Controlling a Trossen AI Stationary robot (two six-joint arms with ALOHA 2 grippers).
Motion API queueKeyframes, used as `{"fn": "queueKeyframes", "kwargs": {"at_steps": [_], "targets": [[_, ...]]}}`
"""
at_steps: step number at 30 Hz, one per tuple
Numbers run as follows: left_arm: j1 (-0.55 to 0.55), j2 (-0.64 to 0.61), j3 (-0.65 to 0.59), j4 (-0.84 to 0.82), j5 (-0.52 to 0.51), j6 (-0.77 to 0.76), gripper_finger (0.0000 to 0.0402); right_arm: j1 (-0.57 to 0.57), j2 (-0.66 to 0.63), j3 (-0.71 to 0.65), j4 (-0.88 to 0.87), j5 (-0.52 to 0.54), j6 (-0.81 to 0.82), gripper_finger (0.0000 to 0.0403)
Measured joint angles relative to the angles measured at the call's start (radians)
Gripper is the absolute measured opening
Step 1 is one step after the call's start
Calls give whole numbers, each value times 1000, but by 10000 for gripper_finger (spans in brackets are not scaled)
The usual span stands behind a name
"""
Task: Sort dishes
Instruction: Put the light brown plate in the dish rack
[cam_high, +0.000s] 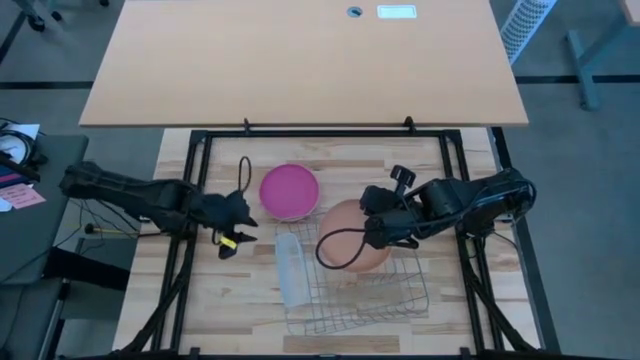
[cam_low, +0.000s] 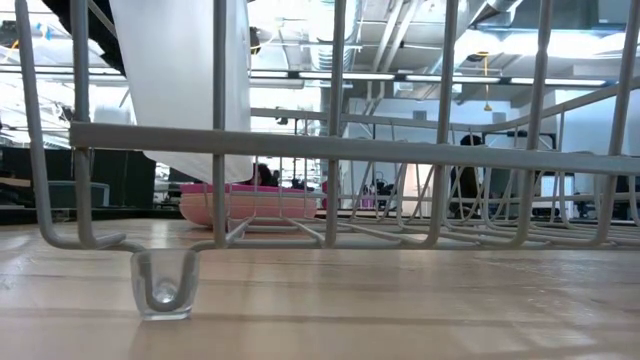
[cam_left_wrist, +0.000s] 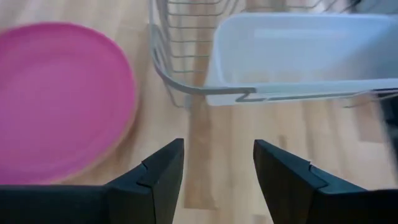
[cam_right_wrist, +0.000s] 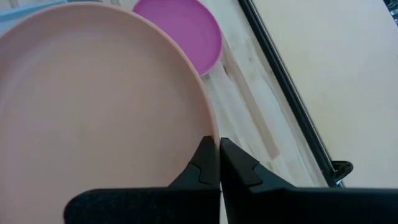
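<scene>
High view shows two arms over the wooden table (cam_high: 200, 300), and two plates can be counted: one magenta plate (cam_high: 289, 191) lying flat near the middle of the table, and one orange-tan plate (cam_high: 352, 236) just beside it toward the right edge, over the far corner of the single silver wire rack (cam_high: 360, 285) that sits by the near edge. One translucent white tray (cam_high: 289, 268) stands along the rack's left side. The left gripper (cam_high: 232, 243) hangs between the left edge and the tray, fingers spread with nothing between them; the right gripper (cam_high: 375, 232) sits at the orange-tan plate's rim, pressed together on it. Low view looks through the rack's wires (cam_low: 330, 150); one white tray wall (cam_low: 180, 80) rises at the upper left, and behind the wires lies a pale pink rim (cam_low: 250, 207) with a magenta edge on top of it, so whether that is one plate or two stacked I cannot tell. Left wrist view shows its two dark fingers (cam_left_wrist: 163, 177) well apart over bare wood, the magenta plate (cam_left_wrist: 62, 99) to one side and the tray (cam_left_wrist: 298, 56) in the rack (cam_left_wrist: 171, 74) ahead. Right wrist view shows its two fingers (cam_right_wrist: 204, 163) nipped together on the edge of the orange-tan plate (cam_right_wrist: 93, 106), with the magenta plate (cam_right_wrist: 183, 31) flat on the table beyond it.
</scene>
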Motion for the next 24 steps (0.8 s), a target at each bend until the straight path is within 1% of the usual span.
{"fn": "queueKeyframes", "kwargs": {"at_steps": [3, 5, 9, 13, 16, 18, 22, 24], "targets": [[-51, 34, 0, 48, -150, -27, 187, -8, 0, 0, 0, 0, -14, 0], [-62, 57, 0, 95, -218, -62, 187, -14, 0, 0, 0, 0, -20, 0], [-62, 99, 0, 137, -225, -109, 187, -20, 0, 0, 0, -1, -36, 0], [-62, 132, 0, 144, -192, -108, 187, -21, 0, 0, 0, -1, -51, 0], [-62, 153, -1, 189, -186, -101, 187, -21, 0, 0, 0, -1, -66, 0], [-59, 180, -1, 238, -208, -86, 187, -25, 0, 0, 0, -1, -72, 0], [-51, 258, -1, 307, -284, -67, 187, -32, 0, 0, 0, -1, -78, 0], [-43, 290, -1, 344, -294, -52, 187, -34, 0, 0, 0, 1, -81, 0]]}}
